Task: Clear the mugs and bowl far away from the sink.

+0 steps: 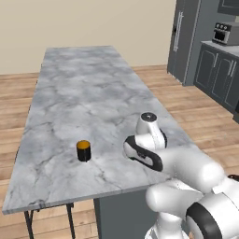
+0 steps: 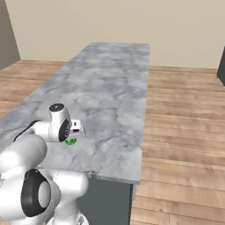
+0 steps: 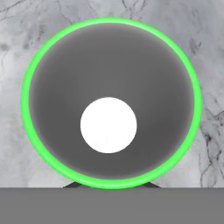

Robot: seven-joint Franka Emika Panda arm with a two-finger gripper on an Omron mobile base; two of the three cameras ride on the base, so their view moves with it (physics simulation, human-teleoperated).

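Note:
A bright green mug [image 3: 109,26] sits right under the hand; I look straight down into its grey inside with a white bottom. In the right base view a sliver of the green mug [image 2: 70,141] shows below the hand, near the counter's near end. My gripper [image 3: 111,186] points down and is shut on the mug's near rim; its dark fingertips [image 3: 73,185] barely show. The gripper [image 2: 73,135] is mostly hidden by the hand. A black mug with an orange interior [image 1: 83,150] stands upright to the left of the arm. The bowl and the sink are out of view.
Both mugs are on a long grey marble island counter [image 1: 84,88] whose near edge runs just in front of the robot. Wooden floor surrounds it. Dark cabinets [image 1: 217,74] and a tall fridge [image 1: 184,39] stand at the far right.

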